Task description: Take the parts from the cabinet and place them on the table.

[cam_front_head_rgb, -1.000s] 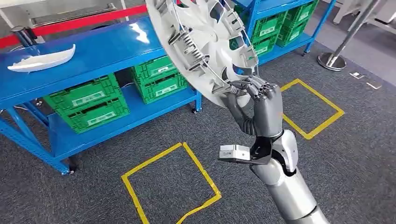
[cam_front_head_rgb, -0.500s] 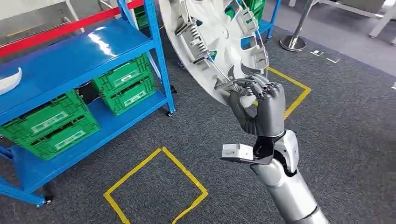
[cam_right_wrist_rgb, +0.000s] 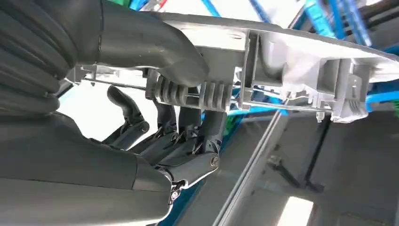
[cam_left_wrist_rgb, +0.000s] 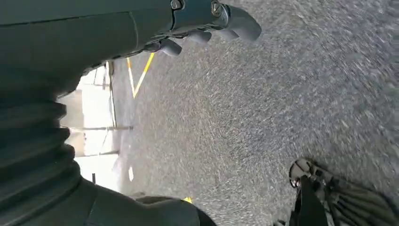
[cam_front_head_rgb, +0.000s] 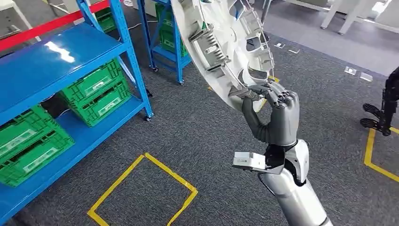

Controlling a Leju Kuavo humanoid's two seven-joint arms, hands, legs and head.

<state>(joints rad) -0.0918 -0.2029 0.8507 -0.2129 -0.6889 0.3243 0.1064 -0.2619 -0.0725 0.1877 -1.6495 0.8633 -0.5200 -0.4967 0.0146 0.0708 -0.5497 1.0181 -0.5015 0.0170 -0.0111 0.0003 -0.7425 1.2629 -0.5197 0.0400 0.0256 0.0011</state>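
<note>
White plastic wheel cover point(cam_front_head_rgb: 221, 42) is up in the air in front of you, tilted, its ribbed back facing you. Your right hand point(cam_front_head_rgb: 275, 113) grips its lower rim, thumb on one face and fingers point(cam_right_wrist_rgb: 188, 127) on the other. It hangs over grey carpet point(cam_front_head_rgb: 197, 127), beside the blue rack point(cam_front_head_rgb: 56, 61) with green crates point(cam_front_head_rgb: 96, 92). Your left hand point(cam_left_wrist_rgb: 197, 23) hangs over the carpet, fingers loosely curled, holding nothing.

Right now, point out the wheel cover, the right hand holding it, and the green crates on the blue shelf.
wheel cover point(cam_front_head_rgb: 221, 28), head view, on its ribbed white back.
right hand point(cam_front_head_rgb: 277, 113), head view, on the grey palm below the rim.
green crates point(cam_front_head_rgb: 96, 94), head view, on a crate's front wall.
</note>
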